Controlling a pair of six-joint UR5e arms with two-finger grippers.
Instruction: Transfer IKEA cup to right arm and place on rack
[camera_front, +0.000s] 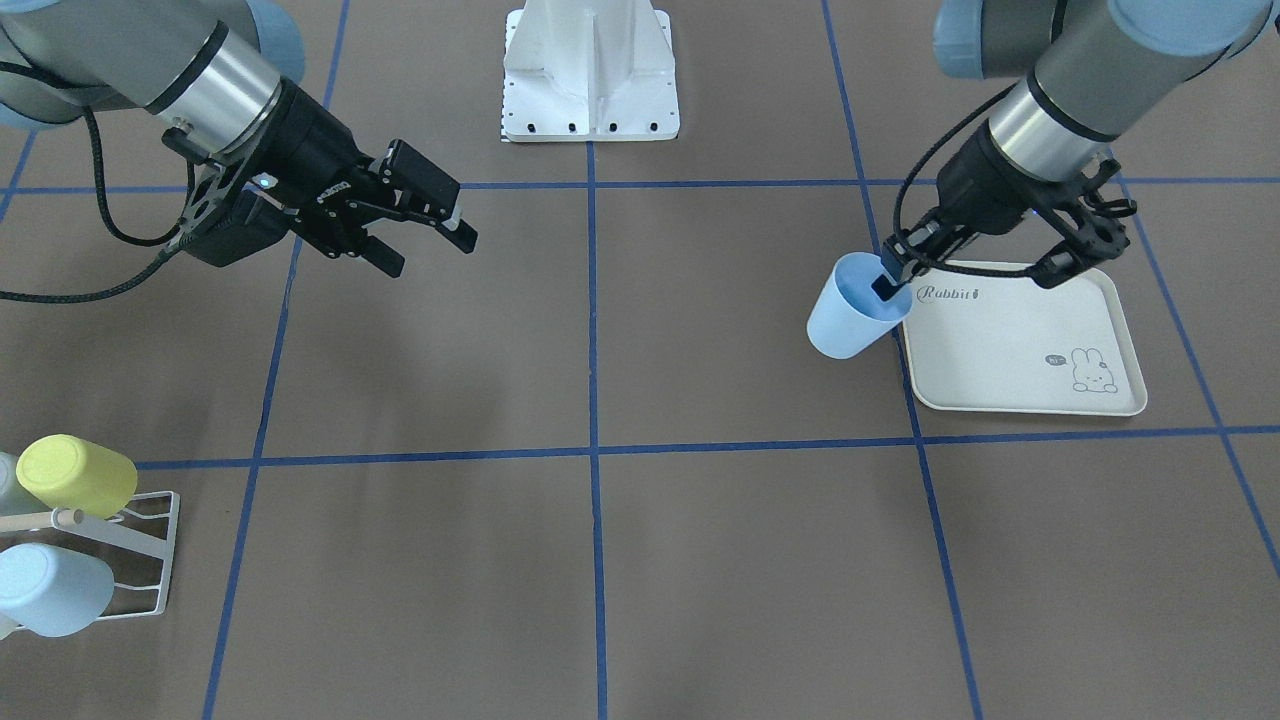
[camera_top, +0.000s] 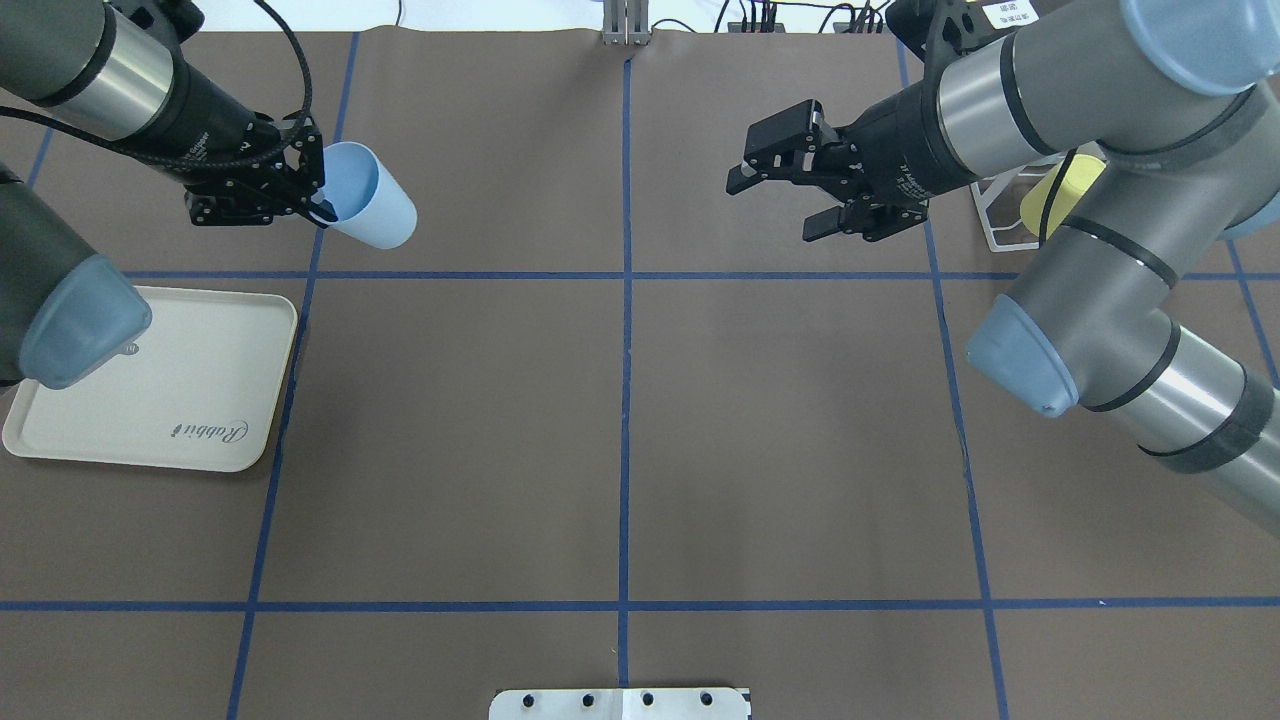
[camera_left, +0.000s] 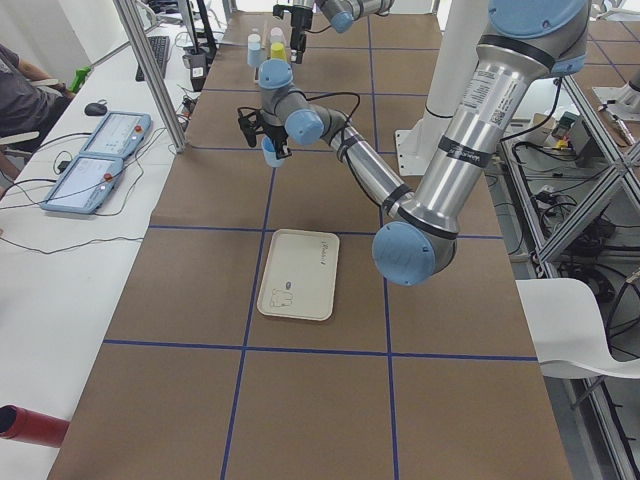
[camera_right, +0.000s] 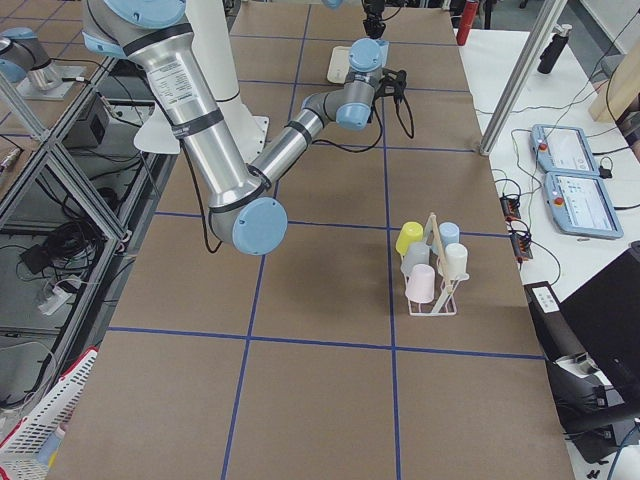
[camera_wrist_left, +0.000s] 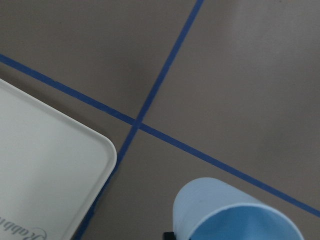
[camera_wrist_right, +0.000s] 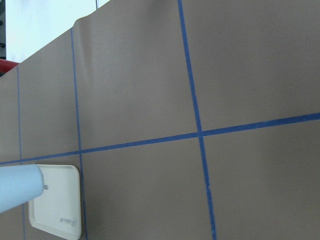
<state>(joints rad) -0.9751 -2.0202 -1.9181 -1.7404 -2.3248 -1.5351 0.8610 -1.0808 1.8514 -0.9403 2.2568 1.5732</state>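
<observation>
Risk first: left gripper (camera_front: 890, 285) is clamped on the cup (camera_front: 850, 315) by the rim only, one finger inside the mouth and one outside. That's a thin-wall pinch. The cup hangs tilted and looks clear of the table, just beside the tray (camera_front: 1000, 340) corner, base pointing away from the wrist. Any jolt in transit could swing it on that pinch or let it slip out. Right gripper (camera_front: 430, 252) has its jaws spread, holds nothing and is aimed at the table centre, well apart from the cup, a full grid square between them. At handover it should take the body. If it comes in at the rim the fingers will clash, and if left releases before right has closed the cup drops. Rack (camera_front: 150, 560) sits at the far right end and already carries other cups (camera_front: 75, 475), so a poor approach could knock one.
</observation>
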